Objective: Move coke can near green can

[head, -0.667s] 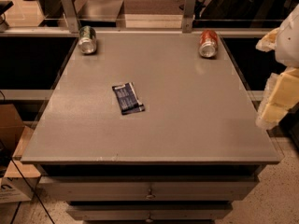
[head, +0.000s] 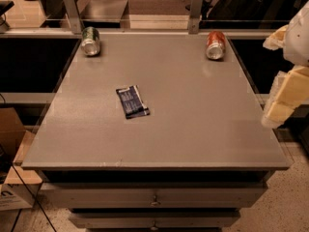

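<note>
Tool (head: pixel 285 93) is at the right edge of the frame, just off the counter's (head: pixel 193 134) right side. It's wide apart, and nothing is visibly in it. Nearest item is the coke can (head: pixel 216 45), upper right of the counter, apparently lying on its side. Green can (head: pixel 90 40) is upper left, well apart from it, also lying down. A dark blue packet (head: pixel 132 102) lies flat left of centre. I read this as the approach step, nothing grasped yet. The next move needs the tool up-left onto the coke can, then a carry left along the back edge. Count: one coke can, one green can, one packet.
</note>
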### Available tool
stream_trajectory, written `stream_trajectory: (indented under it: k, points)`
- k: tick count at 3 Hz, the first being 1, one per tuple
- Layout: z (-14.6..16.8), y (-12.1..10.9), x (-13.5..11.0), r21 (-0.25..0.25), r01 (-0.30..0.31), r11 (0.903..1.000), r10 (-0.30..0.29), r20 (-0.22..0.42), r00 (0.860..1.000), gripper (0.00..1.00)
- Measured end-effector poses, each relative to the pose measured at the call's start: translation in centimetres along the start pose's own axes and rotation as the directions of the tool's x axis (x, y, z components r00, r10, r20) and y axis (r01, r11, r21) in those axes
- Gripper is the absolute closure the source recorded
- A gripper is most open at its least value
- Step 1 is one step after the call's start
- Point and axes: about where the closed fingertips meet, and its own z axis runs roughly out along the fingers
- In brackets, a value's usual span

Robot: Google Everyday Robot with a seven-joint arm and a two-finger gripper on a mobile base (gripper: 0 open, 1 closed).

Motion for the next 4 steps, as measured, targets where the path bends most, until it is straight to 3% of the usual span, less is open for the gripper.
stream_trajectory:
  k: [1, 2, 3, 4]
  points:
    - [1.1, -2.3, -0.4, 0.015, -0.016, 0.9998, 0.016, 0.055, 0.998, 0.00]
    - [2.4, -6.4, -0.1, 0.040, -0.087, 0.9954, 0.084, 0.075, 0.994, 0.00]
    - [2.3, -6.7, -0.2, 0.046, -0.092, 0.9947, 0.089, 0.080, 0.993, 0.00]
    - [3.5, -7.6, -0.6, 0.052, -0.141, 0.9886, 0.134, 0.118, 0.984, 0.00]
